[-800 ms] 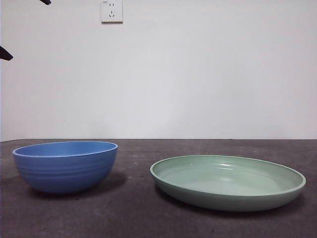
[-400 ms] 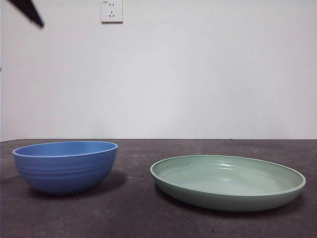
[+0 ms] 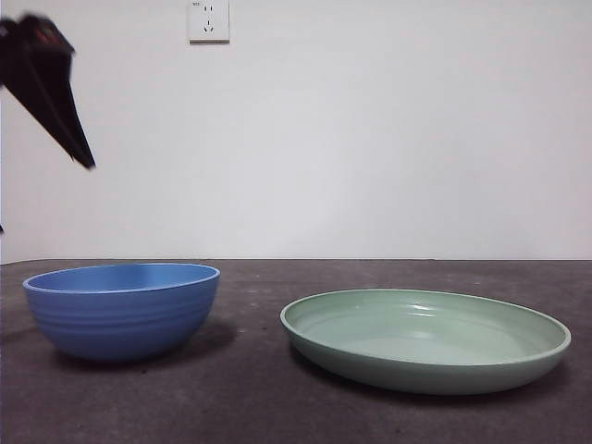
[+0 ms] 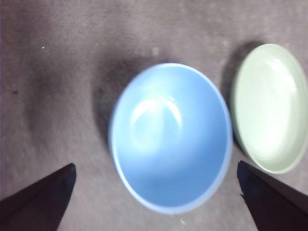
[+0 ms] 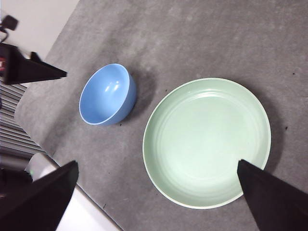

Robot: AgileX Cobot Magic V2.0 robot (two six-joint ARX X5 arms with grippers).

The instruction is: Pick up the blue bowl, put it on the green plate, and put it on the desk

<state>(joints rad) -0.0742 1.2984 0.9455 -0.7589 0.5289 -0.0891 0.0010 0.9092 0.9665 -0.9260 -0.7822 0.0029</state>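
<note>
speckled grey desk (image 3: pixel 250 388), white wall (image 3: pixel 370 139) with socket (image 3: pixel 208 20), left claw (image 4: pixel 156 199) spread wide above blue bowl (image 4: pixel 171 137)

White rectangular plastic wall socket (image 3: pixel 208 20): sitting high on the plain white wall (image 3: pixel 370 139) that is rising behind the far edge of the tabletop.

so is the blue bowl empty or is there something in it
Empty. The left wrist view looks straight down into the blue bowl and shows only its bare glossy inside. It stands upright on the desk, apart from the green plate.
</note>
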